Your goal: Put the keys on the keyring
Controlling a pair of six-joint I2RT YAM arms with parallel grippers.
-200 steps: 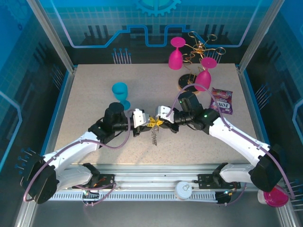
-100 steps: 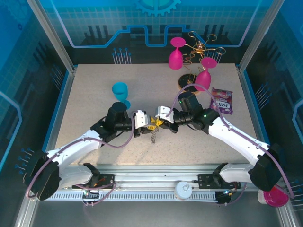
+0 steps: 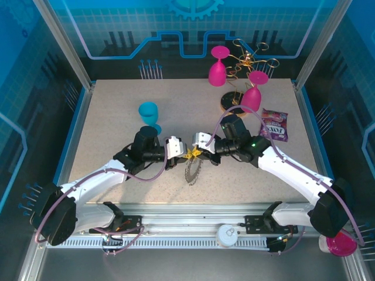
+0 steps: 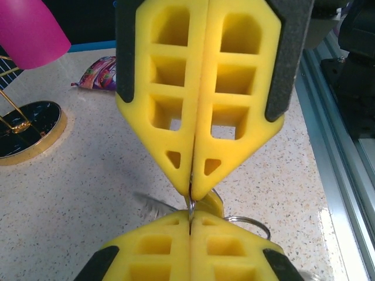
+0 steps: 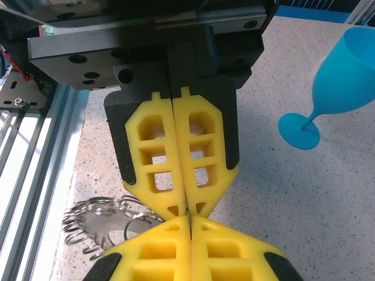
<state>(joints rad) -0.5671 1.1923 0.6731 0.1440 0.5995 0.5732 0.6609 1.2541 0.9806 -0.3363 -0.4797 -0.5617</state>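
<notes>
My two grippers meet tip to tip above the near middle of the table. The left gripper [image 3: 186,156] [image 4: 190,218] is shut on a thin wire loop [image 4: 191,203] that runs across into the shut jaws of the right gripper [image 3: 197,153] [image 4: 192,188]. The key's yellow head [image 4: 212,202] peeks out just behind that loop. The keyring [image 3: 192,171] hangs below the tips as a dark ring with wire coils. In the right wrist view the keyring [image 5: 96,225] lies left of my right gripper [image 5: 191,221].
A blue goblet [image 3: 149,114] [image 5: 345,76] stands behind the left arm. Two pink goblets [image 3: 218,67] [image 3: 253,93], the wire stand's round base [image 3: 228,103] [image 4: 26,129] and a candy bag [image 3: 274,124] sit at the back right. The metal rail [image 4: 334,146] runs along the near edge.
The left jaws closed further on the loop. The left arm edged right. The keyring swung from a narrow hanging line into a wider ring shape.
</notes>
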